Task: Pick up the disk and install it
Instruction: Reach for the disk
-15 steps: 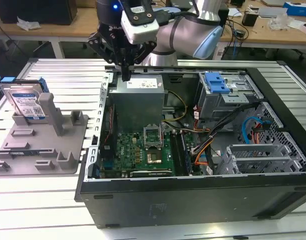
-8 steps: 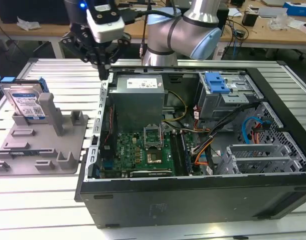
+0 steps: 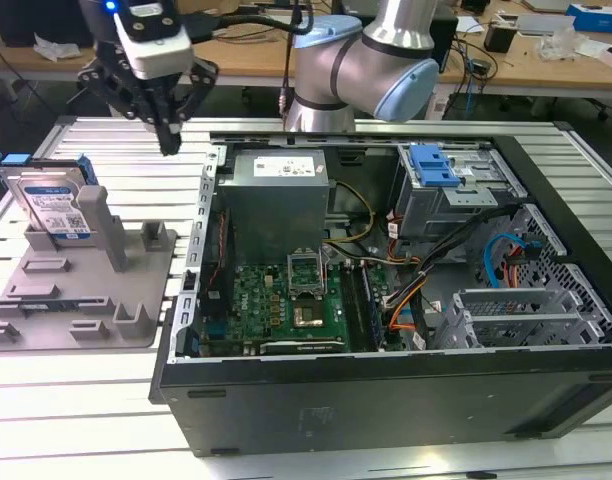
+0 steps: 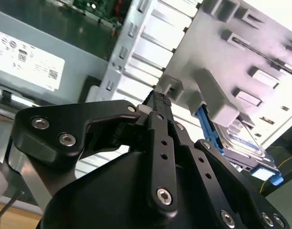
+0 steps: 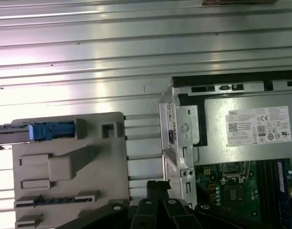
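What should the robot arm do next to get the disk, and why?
Probably slide toward the exterior view's left. The end effector hangs shut and empty above the table, between the case and the grey holder, while the disk stands upright in that holder, untouched.

We see a slatted metal table point(image 3: 76, 420) carrying a grey plastic holder point(image 3: 136, 295) toward the exterior view's left and an open computer case point(image 3: 386, 400) just beside it.
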Motion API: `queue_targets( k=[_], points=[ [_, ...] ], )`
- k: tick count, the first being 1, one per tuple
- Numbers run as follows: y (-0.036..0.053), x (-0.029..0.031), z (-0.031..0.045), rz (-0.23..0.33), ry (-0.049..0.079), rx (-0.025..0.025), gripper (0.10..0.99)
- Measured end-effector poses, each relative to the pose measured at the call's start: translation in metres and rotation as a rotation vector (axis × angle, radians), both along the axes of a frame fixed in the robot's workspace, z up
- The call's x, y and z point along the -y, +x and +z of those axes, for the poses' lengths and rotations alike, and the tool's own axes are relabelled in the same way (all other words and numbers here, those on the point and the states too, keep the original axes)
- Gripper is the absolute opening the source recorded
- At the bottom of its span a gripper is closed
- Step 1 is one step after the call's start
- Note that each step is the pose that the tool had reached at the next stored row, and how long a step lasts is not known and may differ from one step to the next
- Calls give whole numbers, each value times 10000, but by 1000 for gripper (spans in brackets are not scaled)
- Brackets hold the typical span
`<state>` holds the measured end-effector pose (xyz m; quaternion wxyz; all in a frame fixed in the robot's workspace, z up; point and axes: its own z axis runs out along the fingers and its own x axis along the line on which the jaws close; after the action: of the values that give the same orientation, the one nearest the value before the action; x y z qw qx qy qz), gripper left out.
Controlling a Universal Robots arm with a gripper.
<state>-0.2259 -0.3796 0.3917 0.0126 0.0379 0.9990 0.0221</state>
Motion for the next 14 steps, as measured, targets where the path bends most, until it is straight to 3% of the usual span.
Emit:
queue_targets(
  k=[2, 14],
  points=[
    [-143, -60, -5, 0, 1, 0, 106],
    [-694, -292, -21, -2, 0, 0, 106]
  ],
)
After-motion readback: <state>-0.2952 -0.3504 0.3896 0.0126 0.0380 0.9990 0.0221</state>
